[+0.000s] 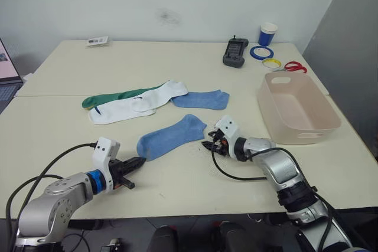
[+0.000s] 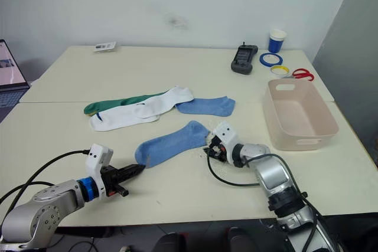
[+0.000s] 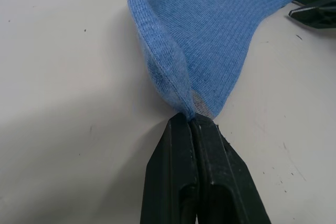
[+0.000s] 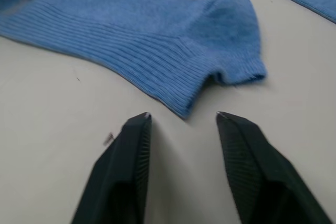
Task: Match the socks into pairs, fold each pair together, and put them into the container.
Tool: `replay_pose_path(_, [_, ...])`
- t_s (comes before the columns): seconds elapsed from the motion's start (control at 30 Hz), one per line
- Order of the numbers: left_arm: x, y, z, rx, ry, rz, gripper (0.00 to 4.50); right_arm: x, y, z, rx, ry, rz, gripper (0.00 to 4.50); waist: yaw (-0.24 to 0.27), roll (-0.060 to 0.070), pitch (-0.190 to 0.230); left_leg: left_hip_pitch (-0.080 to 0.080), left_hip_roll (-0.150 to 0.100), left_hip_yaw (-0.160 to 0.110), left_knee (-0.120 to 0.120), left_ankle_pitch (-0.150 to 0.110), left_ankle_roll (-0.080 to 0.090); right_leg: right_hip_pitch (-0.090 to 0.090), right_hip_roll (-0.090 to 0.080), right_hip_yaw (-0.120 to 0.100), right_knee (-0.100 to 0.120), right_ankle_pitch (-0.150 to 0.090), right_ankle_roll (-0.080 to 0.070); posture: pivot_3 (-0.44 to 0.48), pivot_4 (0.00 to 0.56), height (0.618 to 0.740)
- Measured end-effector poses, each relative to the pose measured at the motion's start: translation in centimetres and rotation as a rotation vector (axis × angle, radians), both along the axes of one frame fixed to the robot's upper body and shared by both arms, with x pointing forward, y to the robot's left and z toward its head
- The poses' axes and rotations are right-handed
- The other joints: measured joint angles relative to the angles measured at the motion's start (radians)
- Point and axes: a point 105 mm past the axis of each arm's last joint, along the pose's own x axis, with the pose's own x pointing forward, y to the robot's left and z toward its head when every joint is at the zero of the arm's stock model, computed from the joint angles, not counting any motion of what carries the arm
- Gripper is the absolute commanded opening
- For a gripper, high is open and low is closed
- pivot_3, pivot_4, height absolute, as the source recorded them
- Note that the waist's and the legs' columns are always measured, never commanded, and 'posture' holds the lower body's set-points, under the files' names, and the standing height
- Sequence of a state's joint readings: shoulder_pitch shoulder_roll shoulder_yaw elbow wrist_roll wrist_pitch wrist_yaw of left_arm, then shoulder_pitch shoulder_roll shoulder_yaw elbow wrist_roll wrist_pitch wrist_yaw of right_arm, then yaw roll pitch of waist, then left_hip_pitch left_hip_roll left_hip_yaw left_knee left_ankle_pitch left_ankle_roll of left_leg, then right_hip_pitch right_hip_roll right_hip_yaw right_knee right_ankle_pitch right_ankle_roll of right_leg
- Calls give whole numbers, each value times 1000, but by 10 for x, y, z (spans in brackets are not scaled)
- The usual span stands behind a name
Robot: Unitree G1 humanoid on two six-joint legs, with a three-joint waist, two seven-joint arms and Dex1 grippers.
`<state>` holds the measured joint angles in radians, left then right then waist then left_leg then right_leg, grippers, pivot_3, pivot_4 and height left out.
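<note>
Because the near blue sock is soft and thin, it will bend and flop when it is lifted, and it weighs almost nothing. It will not break. It can slip out of a weak hold, so a good place to pinch is a thick edge, like the ribbed cuff or the toe seam.

It lies flat on the surface, stretched between the two claws. The left claw is closed tight on one end of this sock, and the left wrist view shows the cloth bunched into a little point between the two fingers. The right claw is open, with its fingers spread. It sits low over the surface just beside the sock's other end, not touching it. The ribbed cuff edge points right at the gap between the fingers, so I think a small push forward would bring the cloth in to be pinched.

The second blue sock lies a bit farther back, near the white sock and the green sock, which lie partly on each other. The pink container stands off to the right side of the robot, with no socks in it.
</note>
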<state>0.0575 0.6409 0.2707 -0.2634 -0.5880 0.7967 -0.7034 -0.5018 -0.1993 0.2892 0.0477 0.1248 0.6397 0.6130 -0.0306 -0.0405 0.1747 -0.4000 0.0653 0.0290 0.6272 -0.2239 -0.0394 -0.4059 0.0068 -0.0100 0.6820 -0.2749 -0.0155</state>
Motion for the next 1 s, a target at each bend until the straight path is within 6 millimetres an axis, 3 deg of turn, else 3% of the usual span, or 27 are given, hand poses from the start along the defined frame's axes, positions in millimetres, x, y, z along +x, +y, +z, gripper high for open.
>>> replay_pose_path(0.1, [0, 0, 0, 1, -1, -1, 0, 0, 10, 5, 59, 36, -15, 26, 1, 0, 0, 0, 0, 0, 0, 0, 0, 0, 0, 0, 0, 0, 0, 0, 150, 740])
replay_pose_path(0.37, [-2, -1, -1, 6, -9, -12, 0, 5, -5, 3, 57, 70, -64, 26, 1, 0, 0, 0, 0, 0, 0, 0, 0, 0, -1, 0, 0, 0, 0, 0, 150, 740])
replay_pose_path(0.47, [-6, -10, -2, 6, -18, -67, 0, -9, -22, 1, 45, 95, -65, 26, 2, 0, 0, -1, 0, 0, 0, 0, 0, 0, -1, 0, -1, 0, 0, 0, 150, 740])
replay_pose_path(0.67, [1, -31, 1, 5, -53, -138, 0, -66, -63, -5, 33, 191, -119, 26, 14, 0, 0, -1, -1, 0, -1, 0, 0, 0, -5, 0, -1, -1, 1, 0, 150, 740])
replay_pose_path(0.77, [-1, -41, -3, -2, -35, -185, 0, -86, -65, 1, 76, 230, -155, 26, -2, 0, 0, 0, -1, 0, -1, 0, 0, 0, -4, 1, -1, 0, 1, 0, 150, 740])
replay_pose_path(0.93, [-9, -42, -6, 15, 7, -242, 0, -98, -62, 8, 133, 290, -203, 26, -1, 0, 0, 0, -1, -1, -2, 0, 0, 0, -1, -1, 0, -1, 0, 0, 150, 740])
replay_pose_path(1.0, [-11, -41, -6, 22, 15, -263, 387, -101, -65, 4, 127, 330, -213, 0, 0, 1, 0, 0, -1, -1, -2, 0, 0, 0, -1, 0, -1, -1, 0, 0, 150, 740])
